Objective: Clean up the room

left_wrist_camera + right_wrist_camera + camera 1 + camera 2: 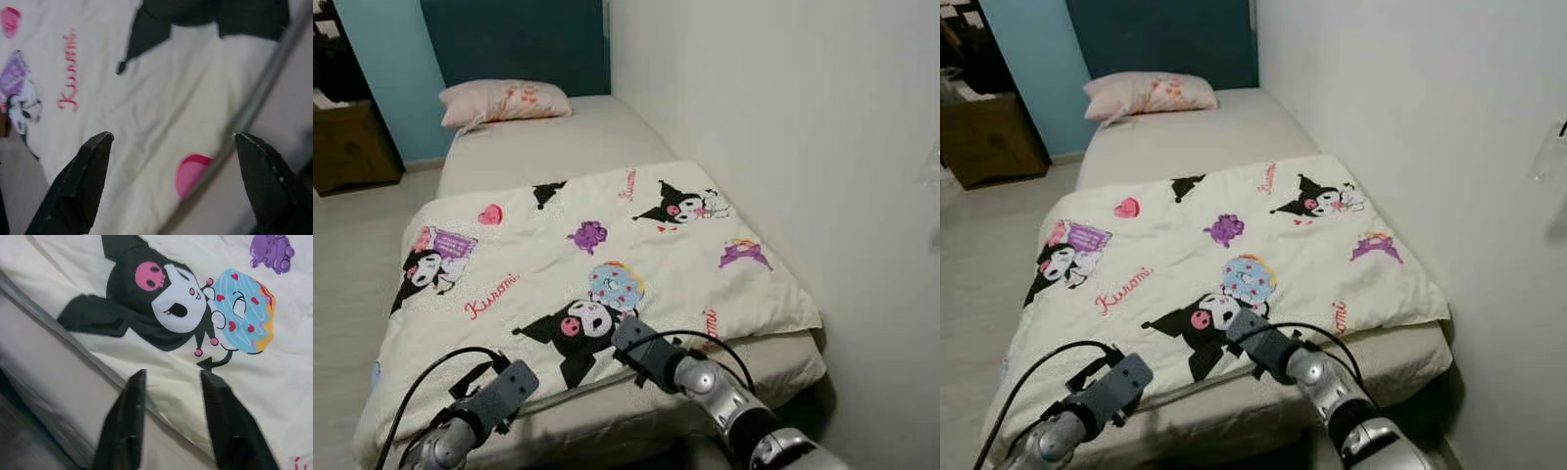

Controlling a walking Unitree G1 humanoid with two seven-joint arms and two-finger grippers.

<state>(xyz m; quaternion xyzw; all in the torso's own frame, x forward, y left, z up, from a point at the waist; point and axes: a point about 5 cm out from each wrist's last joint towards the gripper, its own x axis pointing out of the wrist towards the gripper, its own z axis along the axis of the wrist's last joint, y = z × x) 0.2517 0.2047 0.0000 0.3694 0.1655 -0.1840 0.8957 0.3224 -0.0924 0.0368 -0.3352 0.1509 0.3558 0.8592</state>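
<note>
Cartoon-print blanket (607, 255) lies spread over the bed (558, 137); left gripper (171, 142) hovers wide apart above its near edge; right gripper (171, 382) hovers narrowly parted there, holding nothing.

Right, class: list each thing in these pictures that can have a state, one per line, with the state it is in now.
Blanket: spread flat over the lower part of the bed, upper part left bare.
Pillow: lying at the head of the bed.
Mattress: bare between pillow and blanket.
Left gripper: open, over the blanket's near edge, holding nothing.
Right gripper: open, narrower gap, over the blanket's near edge, holding nothing.
</note>
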